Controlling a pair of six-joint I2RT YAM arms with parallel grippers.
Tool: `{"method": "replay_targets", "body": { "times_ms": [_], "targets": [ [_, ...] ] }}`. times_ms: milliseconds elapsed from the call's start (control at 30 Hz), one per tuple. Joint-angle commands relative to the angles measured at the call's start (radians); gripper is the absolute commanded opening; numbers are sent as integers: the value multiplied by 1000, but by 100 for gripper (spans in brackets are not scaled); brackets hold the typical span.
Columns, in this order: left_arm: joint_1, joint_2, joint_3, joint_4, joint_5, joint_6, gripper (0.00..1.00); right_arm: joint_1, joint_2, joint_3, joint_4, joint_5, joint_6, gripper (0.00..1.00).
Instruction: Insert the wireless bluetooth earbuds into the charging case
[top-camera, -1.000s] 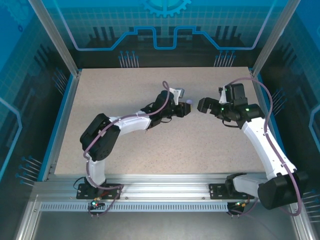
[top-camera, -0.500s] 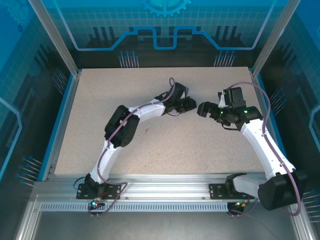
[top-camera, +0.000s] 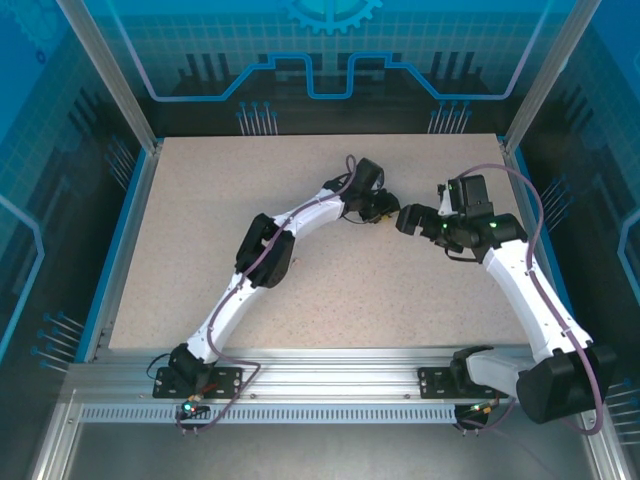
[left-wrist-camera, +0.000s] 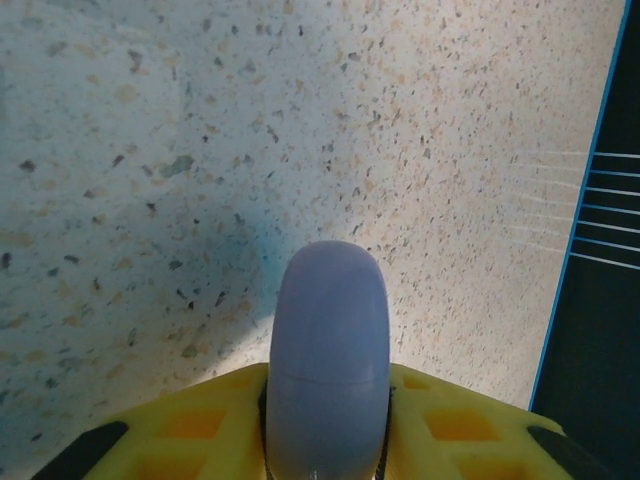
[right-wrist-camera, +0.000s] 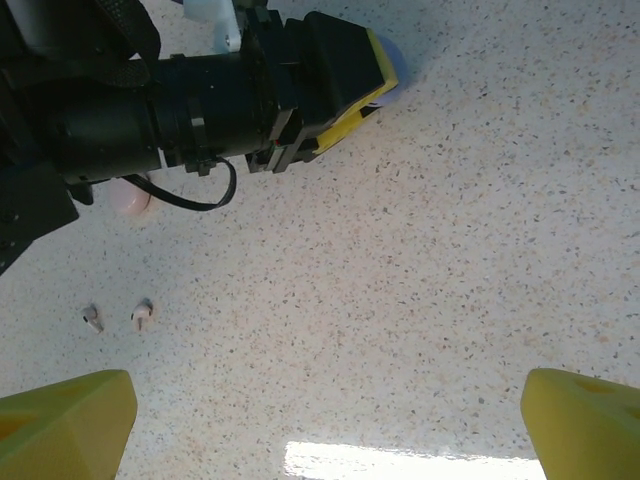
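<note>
Lilac plastic, smooth and rounded: a case (left-wrist-camera: 327, 320) stands edge-on in the left gripper (left-wrist-camera: 327, 385). The yellow fingers (left-wrist-camera: 215, 410) sit close against its two flat sides and clamp it. A fine seam runs across the case near the fingers. Its rounded end juts forward past them, low over the speckled table (left-wrist-camera: 150, 150), with a soft shadow to its left.

From above, the left arm reaches far out to the middle of the table. Its gripper (top-camera: 381, 209) is just beside the right gripper (top-camera: 408, 217), the two nose to nose but apart.

The right gripper (right-wrist-camera: 325, 425) is spread wide and grips nothing. Its yellow fingers (right-wrist-camera: 70, 412) show at the two lower corners of its own camera, with bare table between them. That camera looks onto the left gripper's black body, with a sliver of the case (right-wrist-camera: 393, 62) at its tip.

Two buds (right-wrist-camera: 117, 316) lie on the table side by side, well clear of both grippers and of the case. They are pale with short stems. A pink lump (right-wrist-camera: 130, 200) sits further on, half hidden behind the left arm; I cannot tell what it is.
</note>
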Motion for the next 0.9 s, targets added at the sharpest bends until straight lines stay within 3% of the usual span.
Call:
{"method": "replay_targets", "body": {
  "times_ms": [0, 200, 533, 667, 867],
  "targets": [
    [7, 31, 59, -104, 29, -17, 36, -12, -25, 7, -24, 11, 9, 100],
    [10, 32, 77, -155, 26, -6, 46, -12, -30, 25, -32, 7, 17, 100],
    [17, -50, 82, -268, -49, 104, 53, -11, -35, 52, -52, 8, 15, 100],
    [16, -155, 48, -313, -108, 208, 56, -12, -48, 48, -51, 14, 14, 100],
    [23, -398, -166, -257, -238, 325, 62, -11, -40, 37, -41, 19, 11, 100]
  ]
}}
